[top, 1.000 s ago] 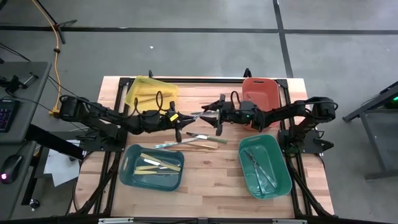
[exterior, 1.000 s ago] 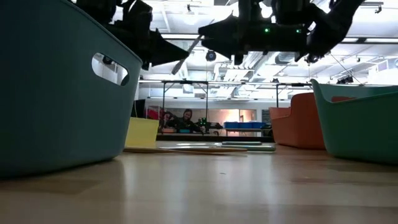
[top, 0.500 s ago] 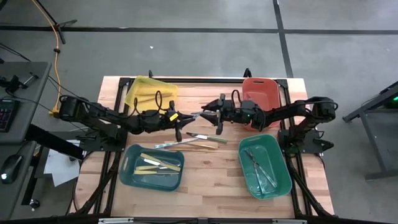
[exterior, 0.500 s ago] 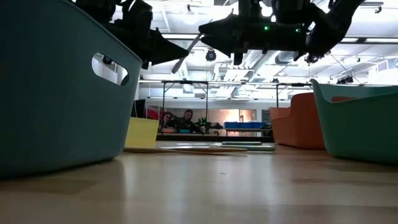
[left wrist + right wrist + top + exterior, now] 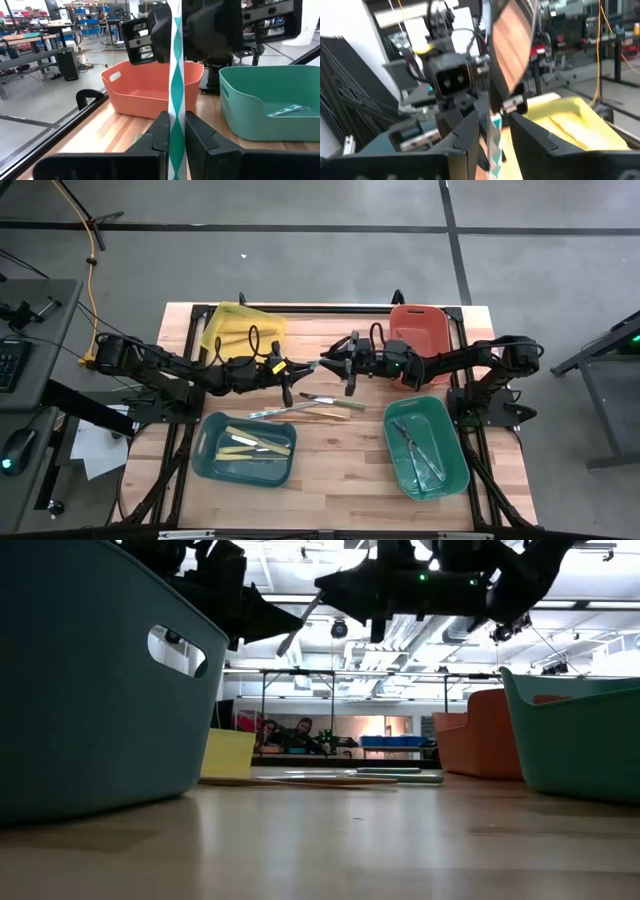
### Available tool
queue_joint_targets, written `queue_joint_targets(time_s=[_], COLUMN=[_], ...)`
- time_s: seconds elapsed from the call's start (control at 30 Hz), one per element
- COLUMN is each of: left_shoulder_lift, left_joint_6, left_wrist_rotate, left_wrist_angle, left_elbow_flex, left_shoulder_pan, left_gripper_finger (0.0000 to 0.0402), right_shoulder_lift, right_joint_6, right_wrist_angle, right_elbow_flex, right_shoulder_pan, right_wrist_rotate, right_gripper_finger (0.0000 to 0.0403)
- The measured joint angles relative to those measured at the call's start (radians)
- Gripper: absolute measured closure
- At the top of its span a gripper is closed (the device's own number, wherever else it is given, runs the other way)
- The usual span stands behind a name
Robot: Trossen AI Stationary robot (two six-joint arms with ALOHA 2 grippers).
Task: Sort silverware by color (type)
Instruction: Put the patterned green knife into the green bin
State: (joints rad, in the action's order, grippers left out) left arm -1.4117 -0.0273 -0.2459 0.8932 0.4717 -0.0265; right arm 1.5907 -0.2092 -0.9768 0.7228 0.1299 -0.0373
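A teal-tinted utensil hangs at a steep slant in the air above the middle of the table, between my two arms. My left gripper is shut on one end of it. My right gripper faces it from the table's right, open, with a finger on either side of the utensil's other end; a gap shows beside each finger. Several more pieces of silverware lie flat on the wood below. My left gripper pinches the utensil's handle end between its two fingers. The fingers come level from the table's left and cross the utensil. The utensil slants steeply up from the fingertips toward my right gripper, lifted clear of the table.
Four bins stand on the table: yellow far left, orange-red far right, blue-teal near left holding cream-yellow pieces, and green near right holding silver-grey pieces. Bare wood lies between the near bins.
My right gripper has narrowed its fingers around the free end of the teal utensil and rolled slightly, staying in place. My left gripper and the utensil have kept still.
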Motion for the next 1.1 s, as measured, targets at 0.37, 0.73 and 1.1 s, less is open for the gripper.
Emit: queue_joint_targets(time_s=[0.37, 0.73, 1.1], left_shoulder_lift=[0.000, 0.000, 0.064], left_joint_6=[-0.001, -0.003, -0.037], left_wrist_rotate=[-0.028, -0.031, -0.064], left_wrist_angle=[-0.006, -0.007, -0.169], left_elbow_flex=[0.000, 0.000, -0.001], left_shoulder_pan=[0.000, 0.000, 0.000], left_gripper_finger=[0.0385, 0.0346, 0.0331], right_shoulder_lift=[0.001, 0.001, -0.042], right_joint_6=[0.007, 0.000, 0.035], right_wrist_angle=[0.045, 0.049, 0.163], right_elbow_flex=[0.018, 0.018, 0.017], right_shoulder_pan=[0.000, 0.000, 0.001], right_wrist_rotate=[0.009, 0.010, 0.035], right_gripper_finger=[0.0340, 0.0392, 0.0396])
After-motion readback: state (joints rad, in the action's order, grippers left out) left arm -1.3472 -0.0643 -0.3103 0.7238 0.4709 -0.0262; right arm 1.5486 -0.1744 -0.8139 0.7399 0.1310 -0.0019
